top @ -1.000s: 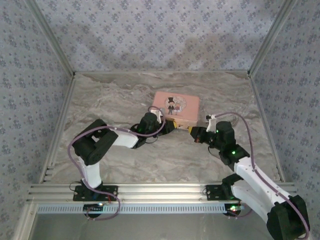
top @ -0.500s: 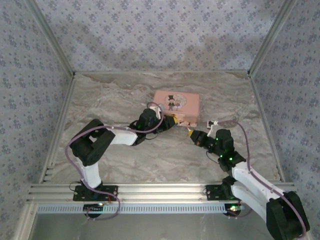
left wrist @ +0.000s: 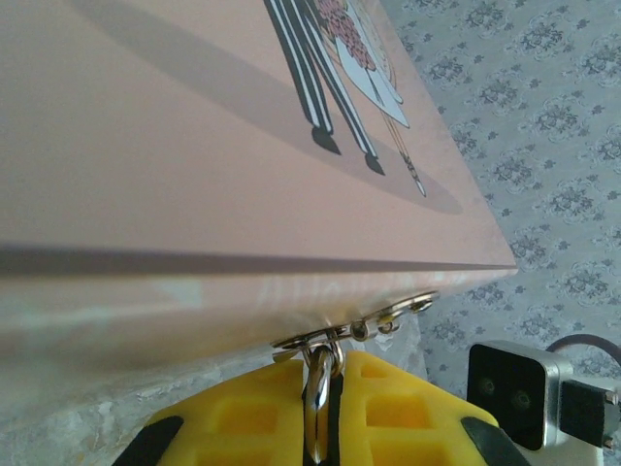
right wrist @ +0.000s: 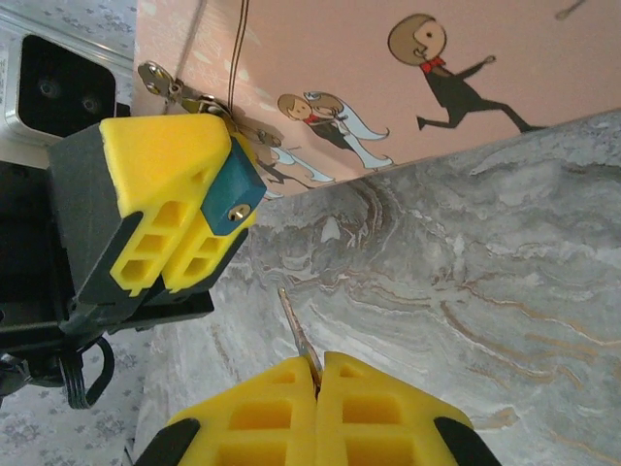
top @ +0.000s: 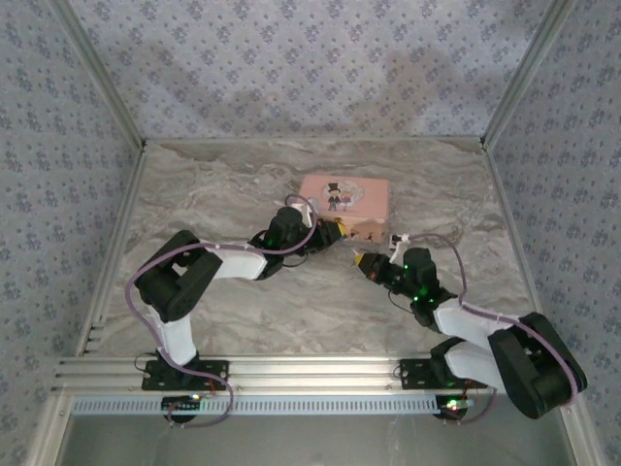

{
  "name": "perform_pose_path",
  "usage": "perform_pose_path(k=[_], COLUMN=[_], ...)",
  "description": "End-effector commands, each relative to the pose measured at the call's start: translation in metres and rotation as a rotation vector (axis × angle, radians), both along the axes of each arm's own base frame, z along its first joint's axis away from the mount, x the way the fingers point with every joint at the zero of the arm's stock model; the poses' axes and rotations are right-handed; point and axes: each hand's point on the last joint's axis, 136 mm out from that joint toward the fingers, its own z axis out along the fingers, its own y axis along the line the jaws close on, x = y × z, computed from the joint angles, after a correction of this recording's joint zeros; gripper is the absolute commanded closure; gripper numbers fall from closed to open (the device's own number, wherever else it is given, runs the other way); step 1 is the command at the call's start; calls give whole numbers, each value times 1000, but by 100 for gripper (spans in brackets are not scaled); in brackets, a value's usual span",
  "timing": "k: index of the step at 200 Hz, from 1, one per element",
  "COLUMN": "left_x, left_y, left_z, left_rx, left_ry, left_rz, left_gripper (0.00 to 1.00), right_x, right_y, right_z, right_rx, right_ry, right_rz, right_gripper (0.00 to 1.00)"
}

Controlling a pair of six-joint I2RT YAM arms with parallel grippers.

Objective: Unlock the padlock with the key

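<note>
Grey-veined marble-patterned table (top: pixel 243 291), walled on three sides with blue-flowered wallpaper (top: pixel 291 68).

Pink rectangular tin with a cartoon couple on its lid (top: pixel 344 194) lies flat towards the back of the table, right of centre. A small silver hasp (left wrist: pixel 388 316) sticks out from its front edge.

Left arm reaches from its base up and to the right. Left gripper (top: pixel 330 231) sits against the tin's front edge near the middle. Right arm is folded low, forearm running up and left. Right gripper (right wrist: pixel 316 369) is near the tin's front, just beside the left gripper and not touching it.

Left gripper: yellow fingers (right wrist: pixel 170 160) pressed together on the small dark blue-grey padlock (right wrist: pixel 233 194). In the right wrist view the lock body sits at the fingertips directly below the hasp, with a round silvery spot on its free face. In the left wrist view a silvery loop (left wrist: pixel 318 408) hangs from the hasp and runs down between the two yellow pads, held tight.

Right gripper: yellow fingers closed on the thin silvery metal key (right wrist: pixel 294 325). Only the narrow blade shows, sticking out past the fingertips and tilted up and to the left towards the padlock. Bare marble shows between the blade tip and the lock body, so the key is near the padlock but apart from it, not inserted.

The padlock hangs at the tin's front edge, above the table surface, gripped by the left fingers.
</note>
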Motion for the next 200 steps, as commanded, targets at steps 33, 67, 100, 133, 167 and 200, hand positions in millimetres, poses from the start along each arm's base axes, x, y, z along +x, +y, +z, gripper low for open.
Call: perform_pose_path(k=[33,67,100,133,167,200], left_x=[2,2,2,2,2,3], left_y=[-8,-8,-7,-6,-7,-6], left_z=[55,55,54,55,55,54], left_rx=[-134,-147,-156,-165,-168,-181], left_ry=[-72,-66,-66,-68,-67,-64], left_rz=[-32,-30,-28,-28,-29,-26], left_gripper=[100,100,100,100,100,100], right_x=[24,30,32,33,33,32], right_y=[17,23,23,25,26,28], right_z=[25,26,26,29,31,34], right_rx=[103,134,135,141,152,169], right_ry=[-73,-73,-77,-85,-89,-93], right_rz=[-4,2,-8,-3,3,11], right_gripper=[100,100,100,100,100,100])
